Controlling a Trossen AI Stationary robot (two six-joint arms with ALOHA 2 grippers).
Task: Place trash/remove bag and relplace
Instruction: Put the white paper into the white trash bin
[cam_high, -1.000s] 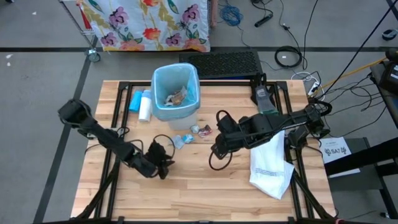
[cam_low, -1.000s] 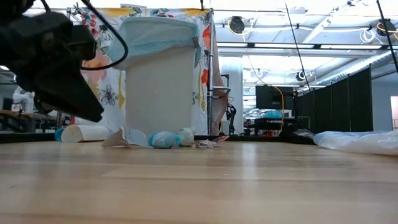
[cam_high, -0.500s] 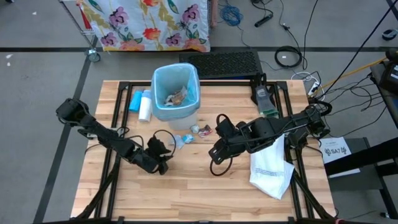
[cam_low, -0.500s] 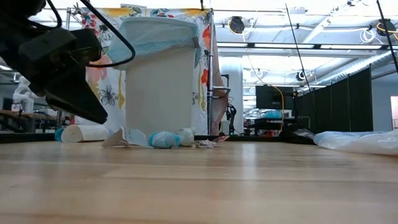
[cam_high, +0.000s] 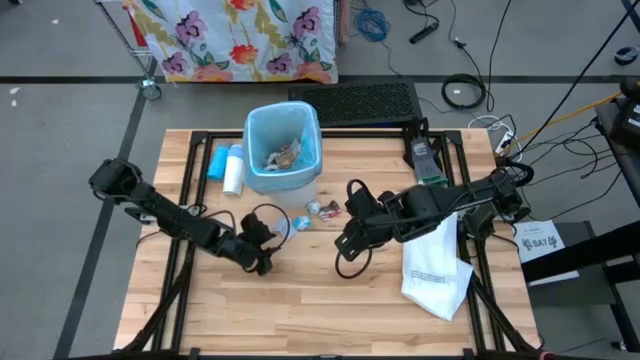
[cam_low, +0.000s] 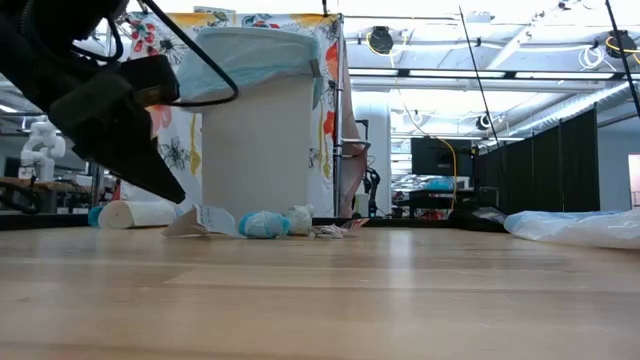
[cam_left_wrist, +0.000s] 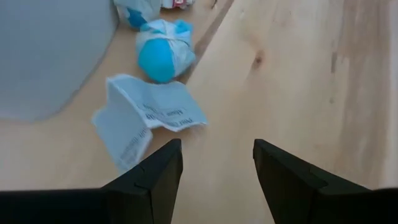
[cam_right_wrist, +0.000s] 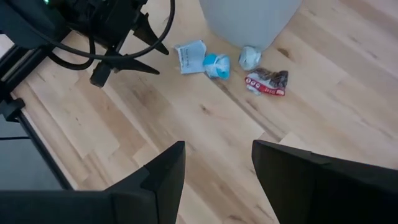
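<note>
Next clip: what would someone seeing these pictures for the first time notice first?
Most striking is the white bin lined with the light-blue bag, standing at the table's far middle with scraps already inside. In front of it a few pieces of trash lie on the wood, and the open left gripper hovers near them. A white plastic bag lies to the right, partly beneath the right arm.

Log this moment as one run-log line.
left gripper: open, empty, near white scrap | right gripper: open, empty, hovering | bin: lined, some trash inside

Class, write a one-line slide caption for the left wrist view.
Open left gripper approaches a printed paper scrap and a blue-and-white wad beside the bin.
</note>
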